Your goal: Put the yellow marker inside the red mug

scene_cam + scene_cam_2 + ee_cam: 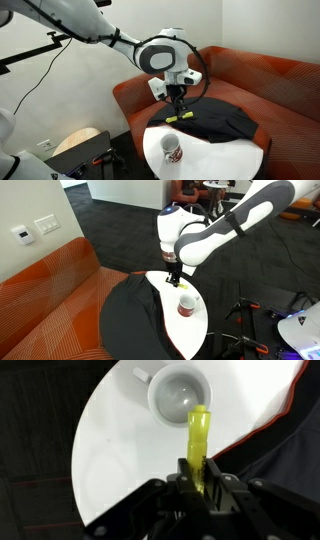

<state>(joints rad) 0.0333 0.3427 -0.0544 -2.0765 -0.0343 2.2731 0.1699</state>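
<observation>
My gripper (197,478) is shut on the yellow marker (197,438), which sticks out from between the fingers toward the red mug (180,395). In the wrist view the marker's tip overlaps the mug's rim and the mug's inside shows pale. In both exterior views the gripper (177,110) (174,279) hangs above the round white table (230,158), some way from the mug (171,150) (186,305), which stands upright on the table with its red pattern showing. The marker shows as a small yellow bit at the fingertips (174,117).
A black cloth (215,122) (130,320) lies over part of the table and the orange sofa (270,85) (50,285). The table's edge (85,470) borders dark floor. A round wooden stool (80,141) stands beside the table.
</observation>
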